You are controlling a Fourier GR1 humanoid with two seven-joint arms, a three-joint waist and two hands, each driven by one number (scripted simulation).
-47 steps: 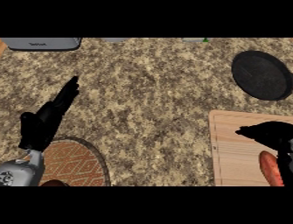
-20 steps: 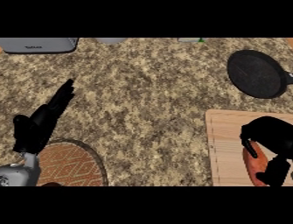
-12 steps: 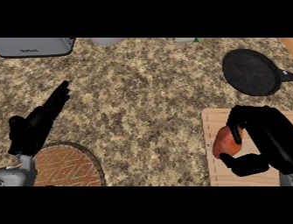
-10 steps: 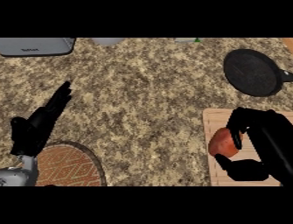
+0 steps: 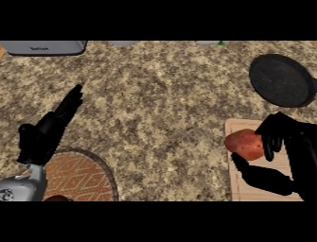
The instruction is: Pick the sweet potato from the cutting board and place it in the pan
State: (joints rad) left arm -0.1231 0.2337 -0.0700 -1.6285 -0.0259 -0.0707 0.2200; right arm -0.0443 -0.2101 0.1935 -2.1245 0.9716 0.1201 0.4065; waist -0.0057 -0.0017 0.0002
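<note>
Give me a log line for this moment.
right hand: shut on sweet potato | position: left edge of cutting board | pan: holds nothing | left hand: open, resting

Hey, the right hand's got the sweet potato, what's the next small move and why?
Probably lift it and carry it forward and slightly right, toward the pan. The right hand is curled round the sweet potato at the cutting board's left edge, and the pan lies farther back, with nothing in it.
</note>
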